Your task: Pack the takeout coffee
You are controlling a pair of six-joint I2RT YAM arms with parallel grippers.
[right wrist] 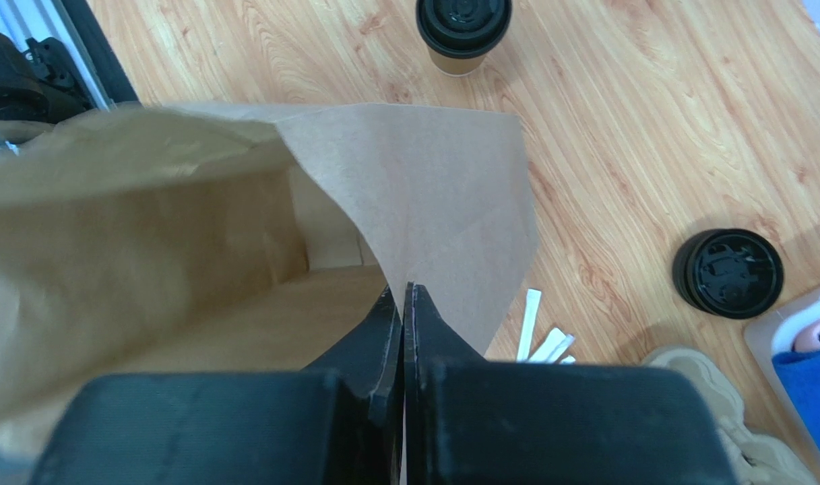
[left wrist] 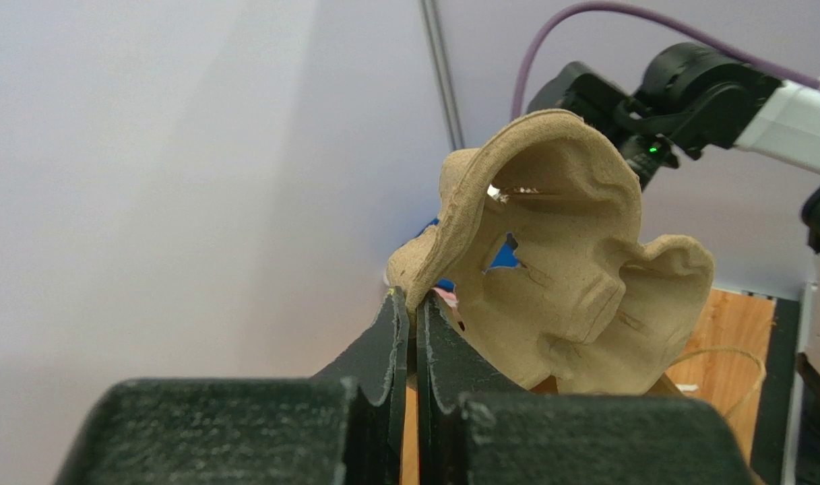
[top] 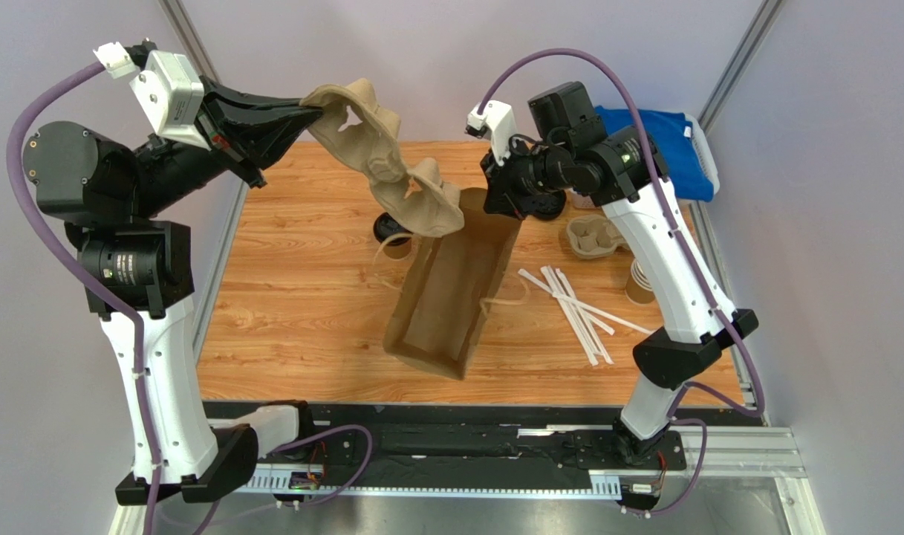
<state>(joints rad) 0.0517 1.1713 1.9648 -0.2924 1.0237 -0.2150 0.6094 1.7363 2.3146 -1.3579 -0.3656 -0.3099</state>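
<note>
The takeout coffee point(top: 389, 232) is a small brown cup with a black lid, standing on the table left of the bag's far end and partly hidden by the carrier; it also shows in the right wrist view point(right wrist: 463, 30). My left gripper point(top: 308, 112) point(left wrist: 412, 303) is shut on the edge of a moulded pulp cup carrier point(top: 384, 156) point(left wrist: 576, 293), held tilted in the air above the bag's far rim. A brown paper bag point(top: 451, 295) point(right wrist: 130, 232) stands open. My right gripper point(top: 501, 206) point(right wrist: 404, 293) is shut on the bag's rim.
A loose black lid point(right wrist: 728, 273) lies right of the bag. A second pulp carrier point(top: 593, 236), a stack of unlidded cups point(top: 643, 284) and white straws point(top: 573, 307) lie at the right. A bin with blue cloth point(top: 663, 139) sits at the back right.
</note>
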